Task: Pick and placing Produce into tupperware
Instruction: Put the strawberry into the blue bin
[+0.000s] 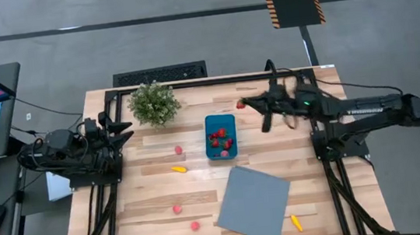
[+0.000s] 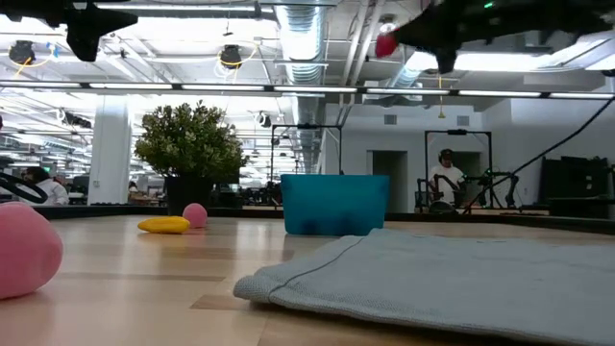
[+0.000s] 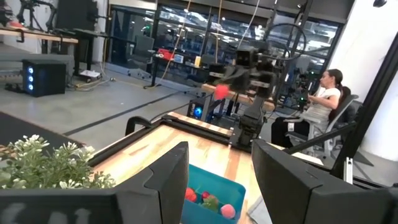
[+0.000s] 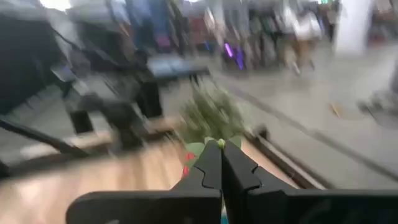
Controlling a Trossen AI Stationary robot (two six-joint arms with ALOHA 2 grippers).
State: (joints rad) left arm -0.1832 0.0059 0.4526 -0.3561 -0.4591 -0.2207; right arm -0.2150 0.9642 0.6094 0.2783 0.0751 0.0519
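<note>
The teal tupperware (image 1: 221, 137) stands mid-table with several toy pieces in it; it also shows in the low view (image 2: 336, 204) and the left wrist view (image 3: 214, 186). My right gripper (image 1: 244, 104) is high above the table, just beyond the tub's far right corner, shut on a red strawberry-like piece (image 1: 240, 105). Loose produce rests on the wood: a pink piece (image 1: 178, 150), a yellow one (image 1: 179, 168), two pink-red ones (image 1: 177, 209) (image 1: 195, 225) and an orange one (image 1: 295, 223). My left gripper (image 1: 124, 134) waits open and empty at the table's left edge. My right gripper pinches the red strawberry-like piece (image 4: 187, 164) between its two fingertips; its green leafy top (image 4: 214, 146) shows just past them. The fingers lie about level and point toward the table's left. The piece is lifted well clear of the table, as the low view (image 2: 386, 43) shows.
A bushy green potted plant (image 1: 154, 102) stands at the far left of the tub. A flat grey-blue sheet (image 1: 254, 204) lies near the front, right of centre. A person sits beyond the table's right side (image 3: 323, 102).
</note>
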